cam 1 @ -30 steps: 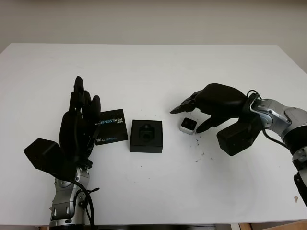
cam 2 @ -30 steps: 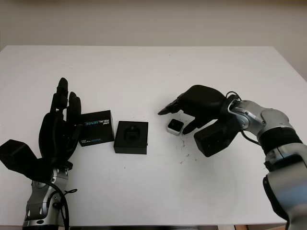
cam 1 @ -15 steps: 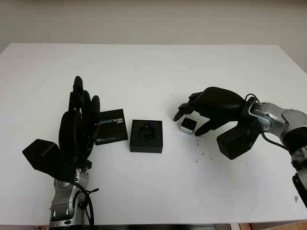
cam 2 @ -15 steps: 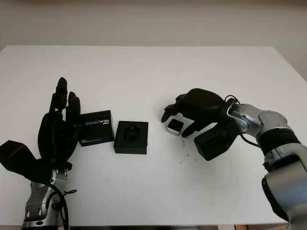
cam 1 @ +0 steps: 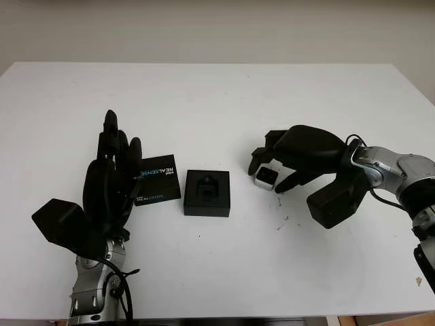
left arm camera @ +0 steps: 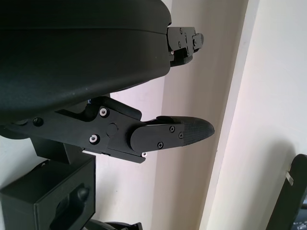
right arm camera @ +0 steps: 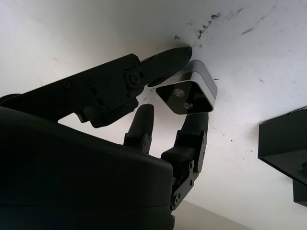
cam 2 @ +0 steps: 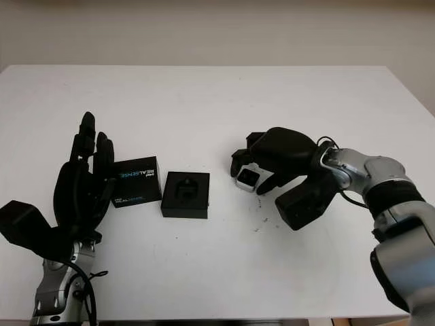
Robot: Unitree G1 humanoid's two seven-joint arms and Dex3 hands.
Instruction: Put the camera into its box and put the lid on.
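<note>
Right hand (cam 1: 275, 165) is curling its fingers around the camera (cam 1: 266, 177), which is sitting on the table (cam 1: 217, 102) just right of the box (cam 1: 207, 193). Lid (cam 1: 155, 179) is lying just left of the box, beside the left hand (cam 1: 109, 183), which is open and holding nothing.

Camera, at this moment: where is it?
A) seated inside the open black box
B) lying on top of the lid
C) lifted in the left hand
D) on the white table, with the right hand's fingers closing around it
D: the small silver camera sits on the table to the right of the open box, with the right hand curled around it; its fingers flank it in the right wrist view.
</note>
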